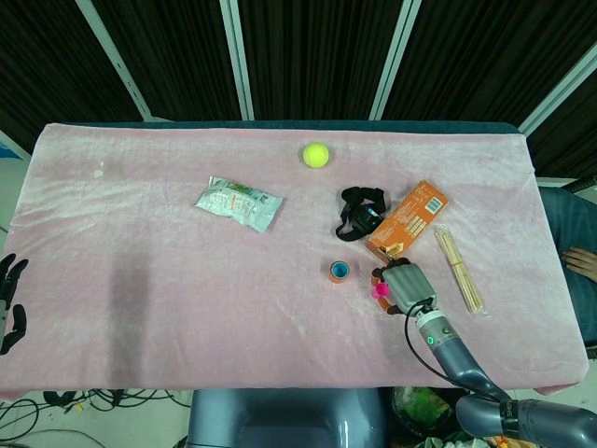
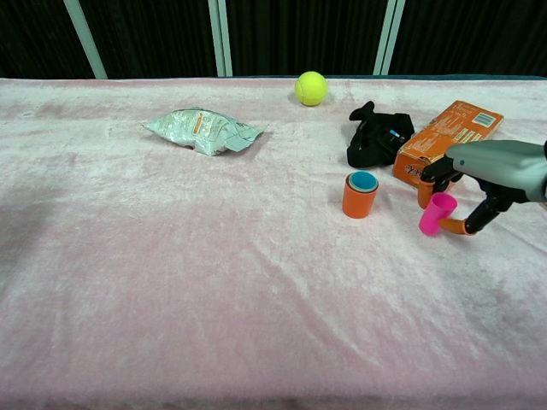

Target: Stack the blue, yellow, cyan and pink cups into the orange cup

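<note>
Pink cup [image 2: 437, 213] in right hand [image 2: 491, 171], just beside orange box [image 2: 446, 132]

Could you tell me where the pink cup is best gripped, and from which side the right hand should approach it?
Grip the pink cup across its side wall, about mid-height, leaving the open mouth and base free. It leans slightly, mouth up, with the right hand holding it from the right, so that side looks best. The orange cup stands to its left, so a right-side hold probably leaves the way there clear.

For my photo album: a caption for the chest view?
Right hand pinches the pink cup beside the orange cup.
</note>
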### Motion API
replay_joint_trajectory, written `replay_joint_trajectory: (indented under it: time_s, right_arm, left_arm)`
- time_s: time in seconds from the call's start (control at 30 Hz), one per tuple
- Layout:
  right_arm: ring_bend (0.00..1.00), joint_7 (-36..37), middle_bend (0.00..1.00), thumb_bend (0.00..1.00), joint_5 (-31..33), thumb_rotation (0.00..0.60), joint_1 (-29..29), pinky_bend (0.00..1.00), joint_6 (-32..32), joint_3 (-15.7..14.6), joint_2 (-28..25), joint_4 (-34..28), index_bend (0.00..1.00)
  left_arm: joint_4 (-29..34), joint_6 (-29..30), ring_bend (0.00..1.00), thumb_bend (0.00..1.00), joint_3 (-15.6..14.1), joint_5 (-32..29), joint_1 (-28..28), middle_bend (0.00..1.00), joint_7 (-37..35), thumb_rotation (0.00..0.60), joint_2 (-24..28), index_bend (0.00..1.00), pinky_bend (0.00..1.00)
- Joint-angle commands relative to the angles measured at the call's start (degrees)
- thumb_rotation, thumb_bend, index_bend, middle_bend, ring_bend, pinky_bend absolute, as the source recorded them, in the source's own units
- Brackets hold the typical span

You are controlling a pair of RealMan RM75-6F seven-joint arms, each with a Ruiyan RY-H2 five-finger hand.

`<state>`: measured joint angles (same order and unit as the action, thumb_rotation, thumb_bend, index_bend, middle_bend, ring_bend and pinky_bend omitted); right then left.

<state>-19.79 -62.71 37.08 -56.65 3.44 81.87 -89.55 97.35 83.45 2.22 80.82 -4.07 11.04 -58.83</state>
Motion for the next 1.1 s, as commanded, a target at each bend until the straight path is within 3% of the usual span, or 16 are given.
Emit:
replay_joint_trajectory:
  time_s: [0.03, 0.27, 0.5, 0.73, 1.1]
  right_arm:
    - [0.29, -0.6, 0.49, 0.38, 0.2, 0.600, 1.1, 0.22, 0.7, 1.5, -2.2, -2.5, 0.57]
    - [0.29, -2.0, 0.49, 0.38, 3.7, 0.600, 5.1, 0.22, 5.2, 5.4, -7.9, -9.3, 0.57]
    - [0.28, -5.6, 0.48, 0.38, 8.5, 0.600, 10.5, 0.22, 7.9, 8.4, -7.4, -9.8, 0.57]
    - [0.28, -8.2, 0.48, 0.38, 13.3, 0.600, 13.8, 0.22, 8.6, 8.1, -5.2, -8.0, 0.57]
    - [0.28, -9.0, 0.48, 0.38, 15.5, 0.600, 15.1, 0.22, 8.0, 6.2, -3.9, -6.4, 0.57]
  left_arm:
    - [0.0, -0.1, 0.00, 0.71, 0.0, 0.0, 0.0, 0.01, 0.0, 0.600, 0.0, 0.04, 0.03]
    - [0.1, -0.3, 0.00, 0.71, -0.1, 0.0, -0.1, 0.01, 0.1, 0.600, 0.0, 0.04, 0.03]
    - [0.2, -0.2, 0.00, 0.71, -0.2, 0.2, -0.1, 0.01, 0.3, 0.600, 0.0, 0.04, 0.03]
    - [0.2, 0.0, 0.00, 0.71, 0.0, 0.0, 0.0, 0.01, -0.2, 0.600, 0.2, 0.04, 0.03]
    - [0.1, 0.0, 0.00, 0.71, 0.1, -0.2, 0.0, 0.01, -0.4, 0.600, 0.3, 0.04, 0.03]
